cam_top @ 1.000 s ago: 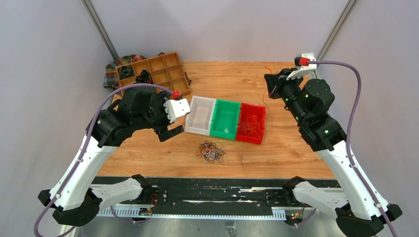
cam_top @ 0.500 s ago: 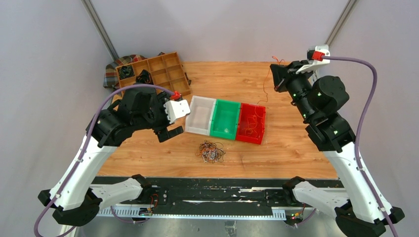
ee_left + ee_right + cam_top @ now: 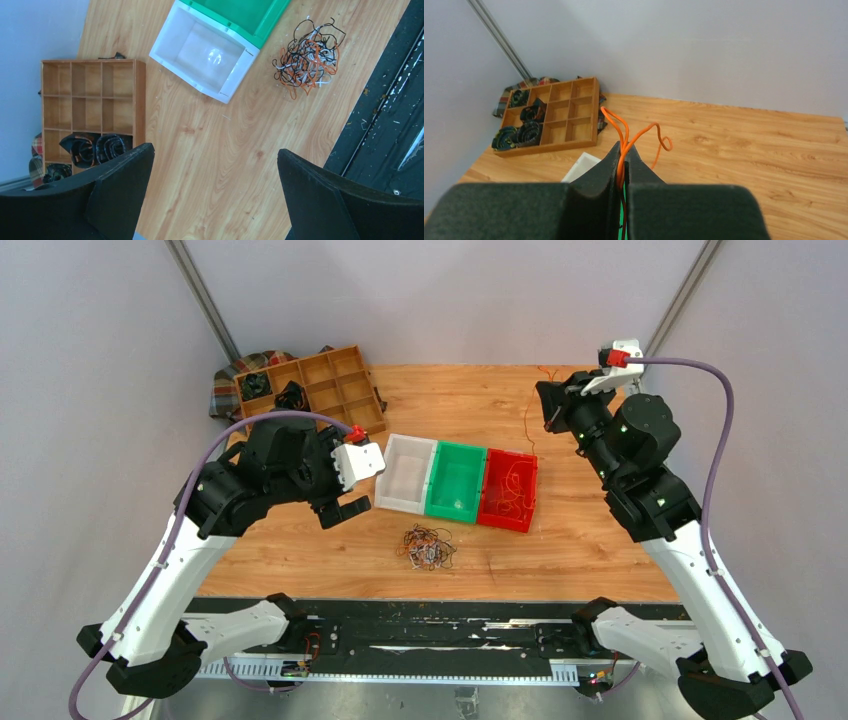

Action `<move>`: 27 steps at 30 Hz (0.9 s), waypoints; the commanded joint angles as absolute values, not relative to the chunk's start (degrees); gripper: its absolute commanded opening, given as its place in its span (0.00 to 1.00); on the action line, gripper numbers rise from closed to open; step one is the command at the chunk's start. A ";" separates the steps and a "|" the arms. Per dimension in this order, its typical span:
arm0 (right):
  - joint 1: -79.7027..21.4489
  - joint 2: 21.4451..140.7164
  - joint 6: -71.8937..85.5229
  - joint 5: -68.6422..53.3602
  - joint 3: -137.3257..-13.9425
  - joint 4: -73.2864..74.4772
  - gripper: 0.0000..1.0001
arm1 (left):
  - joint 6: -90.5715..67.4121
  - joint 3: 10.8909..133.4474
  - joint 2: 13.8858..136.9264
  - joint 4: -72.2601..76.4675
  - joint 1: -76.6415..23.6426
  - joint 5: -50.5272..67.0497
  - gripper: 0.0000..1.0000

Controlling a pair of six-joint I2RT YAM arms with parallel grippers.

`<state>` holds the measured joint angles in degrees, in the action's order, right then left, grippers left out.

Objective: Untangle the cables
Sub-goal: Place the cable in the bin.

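Right gripper clamped on orange cable, likely light and limp; left gripper apart, empty. Tangle near table's near edge: best gripped by stray loops.

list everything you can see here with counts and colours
cable tangle: 1, orange, white and black, on the table in front of the bins
orange cable: 1, orange, pinched in the right gripper, trailing towards the red bin
orange cables: several, orange, inside the red bin
white bin: 1, white, left end of the row, empty
green bin: 1, green, middle of the row
red bin: 1, red, right end of the row
wooden tray: 1, brown, far left corner
black coiled rolls: several, black, in some tray compartments
plaid cloth: 1, multicoloured, behind the tray
table: 1, wood
left gripper: 1, black, open
right gripper: 1, black, shut
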<state>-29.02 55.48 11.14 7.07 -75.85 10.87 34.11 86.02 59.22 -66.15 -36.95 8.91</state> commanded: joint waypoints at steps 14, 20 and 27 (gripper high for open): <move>-27.51 58.15 14.03 8.49 -60.20 8.04 0.01 | 34.80 87.10 58.18 -66.40 -37.18 9.17 0.98; -27.51 57.23 15.00 17.39 -54.04 10.68 0.01 | 34.98 87.02 58.01 -66.62 -37.21 9.22 0.98; -27.51 60.80 17.19 17.53 -52.12 16.21 0.01 | 35.07 87.19 58.36 -66.58 -37.18 9.12 0.98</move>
<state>-28.32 59.40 15.11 15.66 -53.67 13.13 34.33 86.02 58.92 -66.37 -36.95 8.93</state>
